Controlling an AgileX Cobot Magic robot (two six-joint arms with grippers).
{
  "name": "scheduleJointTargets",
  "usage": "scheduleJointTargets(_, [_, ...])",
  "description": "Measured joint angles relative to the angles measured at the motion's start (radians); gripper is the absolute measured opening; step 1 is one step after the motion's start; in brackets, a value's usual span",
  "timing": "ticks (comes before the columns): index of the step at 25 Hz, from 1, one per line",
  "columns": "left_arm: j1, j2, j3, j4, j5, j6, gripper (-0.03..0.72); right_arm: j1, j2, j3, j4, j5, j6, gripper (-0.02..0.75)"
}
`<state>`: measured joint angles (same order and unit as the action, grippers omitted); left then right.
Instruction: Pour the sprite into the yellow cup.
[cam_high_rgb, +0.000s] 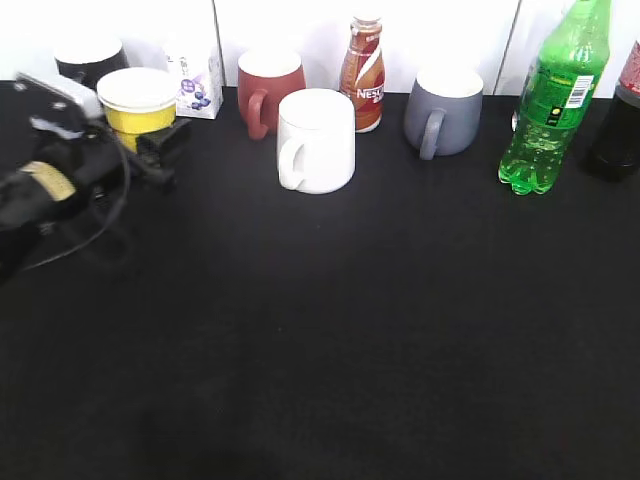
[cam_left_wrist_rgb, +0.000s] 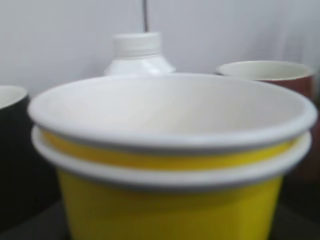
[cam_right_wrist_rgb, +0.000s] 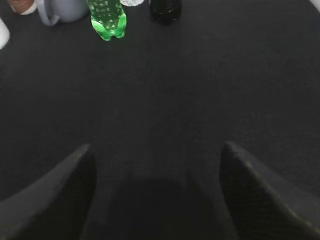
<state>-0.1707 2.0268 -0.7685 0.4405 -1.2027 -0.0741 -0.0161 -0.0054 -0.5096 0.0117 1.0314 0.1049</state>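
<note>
The yellow cup (cam_high_rgb: 137, 112) is held in my left gripper above the back left of the black table (cam_high_rgb: 330, 330) and fills the left wrist view (cam_left_wrist_rgb: 170, 200), its white inside empty. My left gripper (cam_high_rgb: 150, 145) reaches in from the left with its fingers around the cup's lower part. Its jaws are hidden in the left wrist view. The sprite (cam_high_rgb: 550, 110) stands upright at the back right and also shows in the right wrist view (cam_right_wrist_rgb: 107, 20). My right gripper (cam_right_wrist_rgb: 155, 150) is open and empty above bare table, well short of the sprite.
Along the back stand a black mug (cam_high_rgb: 88, 58), a small white carton (cam_high_rgb: 197, 82), a red mug (cam_high_rgb: 268, 88), a white handled mug (cam_high_rgb: 316, 140), a brown Nestle bottle (cam_high_rgb: 362, 75), a grey mug (cam_high_rgb: 443, 110) and a dark bottle (cam_high_rgb: 618, 120).
</note>
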Motion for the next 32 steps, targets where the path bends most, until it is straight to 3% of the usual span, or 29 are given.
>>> scheduleJointTargets(1, [0.0, -0.063, 0.048, 0.053, 0.0, -0.013, 0.44, 0.0, 0.0, -0.011, 0.004, -0.065, 0.0, 0.585])
scheduleJointTargets(3, [0.0, -0.161, 0.128, 0.131, -0.008, -0.043, 0.44, 0.0, 0.0, 0.002, -0.012, -0.357, 0.0, 0.585])
scheduleJointTargets(8, [-0.001, -0.197, 0.194, 0.29, -0.01, -0.072, 0.44, 0.0, 0.296, 0.262, -0.023, -1.021, 0.0, 0.585])
scheduleJointTargets(13, [-0.008, -0.197, 0.194, 0.293, -0.01, -0.074, 0.44, 0.0, 0.858, 0.276, -0.031, -1.573, 0.0, 0.585])
scheduleJointTargets(16, [-0.008, -0.197, 0.194, 0.293, -0.01, -0.074, 0.44, 0.0, 1.147, 0.273, -0.078, -1.826, 0.0, 0.585])
scheduleJointTargets(19, [-0.008, -0.197, 0.194, 0.292, -0.01, -0.074, 0.44, 0.067, 1.343, 0.206, -0.151, -1.857, -0.028, 0.585])
scheduleJointTargets(22, [-0.008, -0.197, 0.194, 0.292, -0.01, -0.074, 0.44, 0.196, 1.481, 0.137, 0.062, -1.871, -0.145, 0.585])
scheduleJointTargets(25, [-0.008, -0.197, 0.194, 0.292, -0.01, -0.074, 0.44, 0.209, 1.603, 0.121, 0.142, -2.028, -0.142, 0.617])
scheduleJointTargets(27, [-0.008, -0.197, 0.194, 0.292, -0.01, -0.074, 0.44, 0.209, 1.675, 0.089, 0.153, -2.058, -0.134, 0.664])
scheduleJointTargets(32, [-0.008, -0.197, 0.194, 0.292, -0.01, -0.074, 0.44, 0.209, 1.811, -0.056, 0.143, -2.079, -0.121, 0.671])
